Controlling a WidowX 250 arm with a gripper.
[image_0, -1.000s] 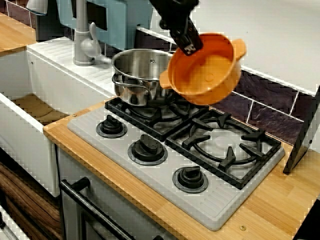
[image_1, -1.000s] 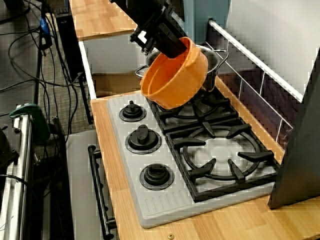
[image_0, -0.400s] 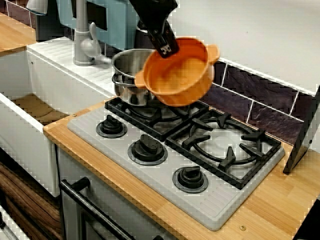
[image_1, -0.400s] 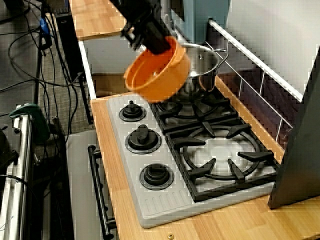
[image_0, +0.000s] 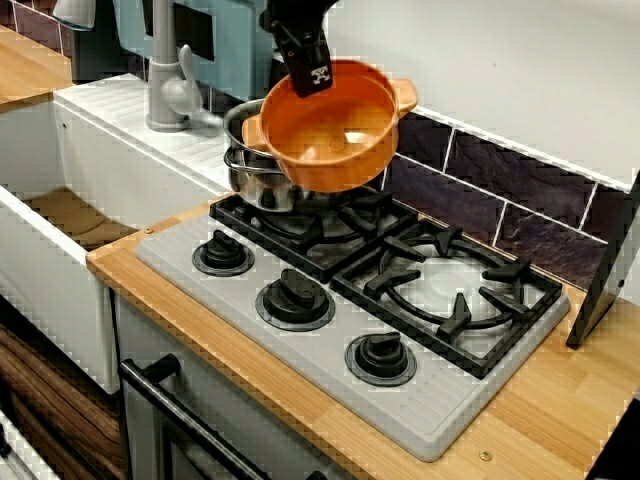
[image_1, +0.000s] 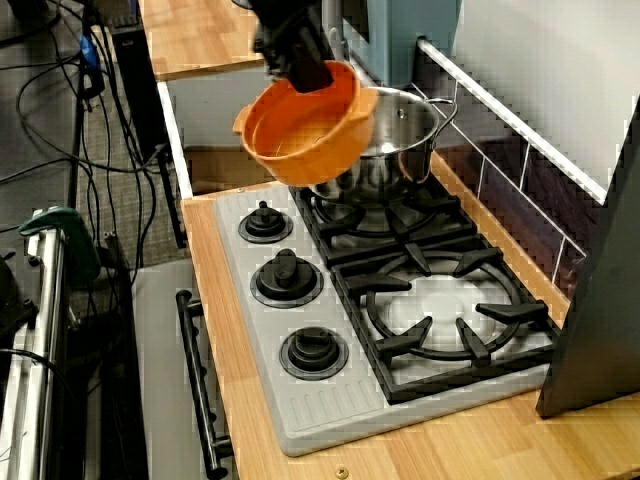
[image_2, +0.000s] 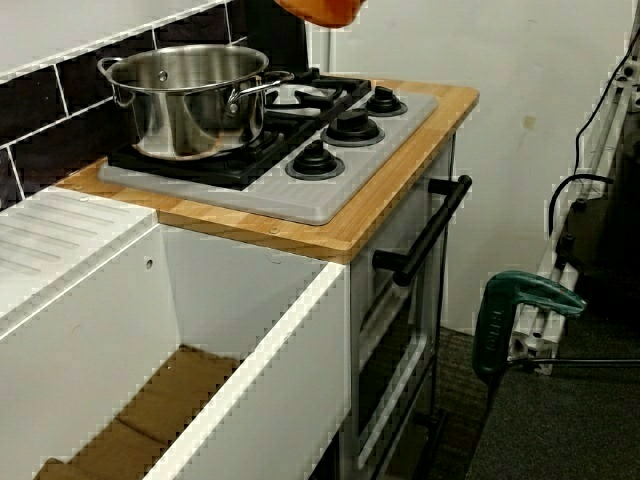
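The orange pot (image_0: 330, 135) looks like smooth glossy plastic. The steel pot (image_2: 190, 95) is polished, mirror-bright metal. The hob (image_0: 330, 378) is matt grey and ribbed, its grates (image_0: 460, 318) dull black; the counter (image_0: 560, 400) is smooth wood.

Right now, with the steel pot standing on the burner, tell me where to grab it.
Probably best to take the steel pot by its rim, from above: it stands upright and open, so one finger can go inside the wall. Its loop handle sticks out sideways as a second choice. The hand is shut on the orange pot.
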